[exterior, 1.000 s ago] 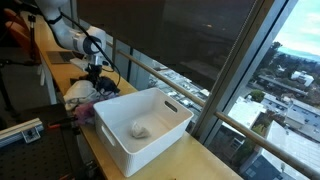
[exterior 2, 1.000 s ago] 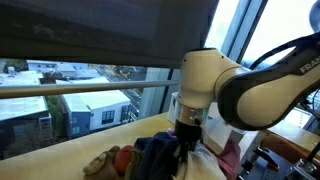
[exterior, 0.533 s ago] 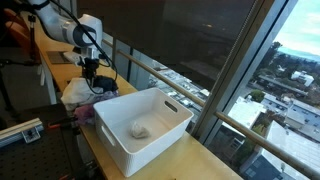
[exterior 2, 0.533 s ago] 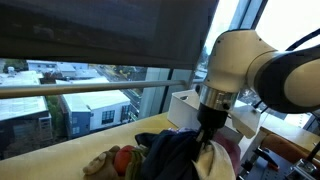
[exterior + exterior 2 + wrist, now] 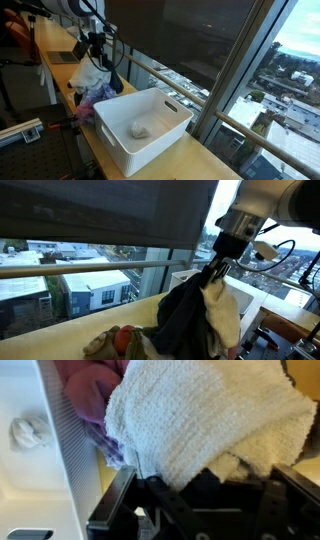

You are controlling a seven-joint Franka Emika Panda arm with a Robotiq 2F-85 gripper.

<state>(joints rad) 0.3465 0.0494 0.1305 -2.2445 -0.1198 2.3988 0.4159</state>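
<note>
Wrist view puts us right at the gripper (image 5: 200, 500). Its two black fingers are clenched on one dark garment (image 5: 215, 488), whose fabric is bunched between them. One white towel (image 5: 210, 420) of nubby terry hangs with it and fills most of that picture; we cannot tell whether the jaws pinch the towel too or it only clings to the dark cloth.

In both exterior views the gripper (image 5: 97, 42) (image 5: 215, 268) is high above the wooden counter (image 5: 95, 150). The two pieces dangle below it, dark garment (image 5: 185, 315) beside white towel (image 5: 226, 315), and their lower ends are near the heap underneath.

We count at least four pieces in that heap: one purple cloth (image 5: 96, 98), one red piece (image 5: 123, 338), one olive-green piece and one tan piece (image 5: 97, 345). The purple cloth also shows in the wrist view (image 5: 85, 390), just beside the bin.

One white plastic bin (image 5: 140, 152) stands on the counter just beside the heap, on the side away from the arm. One crumpled white cloth (image 5: 139, 129) lies alone on its floor, seen also from the wrist (image 5: 28, 430).

Compared with half a second ago, the gripper has risen clearly. It was down at the heap with the cloth gathered under it, and now the dark garment and the towel hang stretched out from it. The bin and its crumpled cloth have not moved.
</note>
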